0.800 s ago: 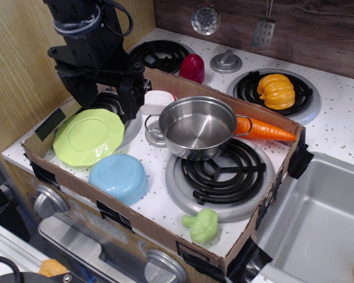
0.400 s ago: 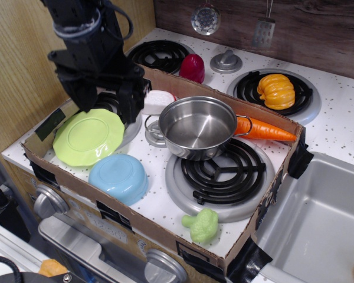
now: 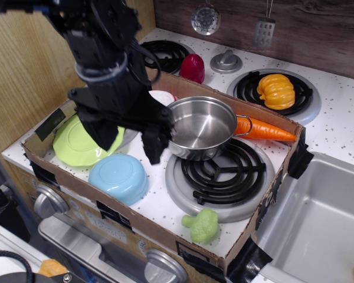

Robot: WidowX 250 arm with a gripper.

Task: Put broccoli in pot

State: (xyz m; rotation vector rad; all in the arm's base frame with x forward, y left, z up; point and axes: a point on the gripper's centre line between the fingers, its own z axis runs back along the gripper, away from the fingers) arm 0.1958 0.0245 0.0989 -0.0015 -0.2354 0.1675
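Note:
The light-green toy broccoli point(image 3: 201, 225) lies on its side at the front of the cardboard tray, just in front of the coil burner. The shiny steel pot point(image 3: 202, 127) stands empty on the back left edge of that burner. My black gripper point(image 3: 131, 139) hangs open and empty above the tray, left of the pot and above the blue bowl, with its two fingers point(image 3: 155, 141) spread wide. It is well left of and behind the broccoli.
A lime-green plate point(image 3: 72, 143) and a light-blue bowl point(image 3: 118, 177) sit at the tray's left. An orange carrot point(image 3: 265, 130) lies right of the pot. A cardboard wall point(image 3: 277, 177) rings the tray. A yellow pepper point(image 3: 276, 91) and red item point(image 3: 192, 68) sit behind. A sink point(image 3: 318, 218) is at right.
The arm has moved forward and right from the tray's back left corner, now beside the pot and over the blue bowl. The objects have not moved.

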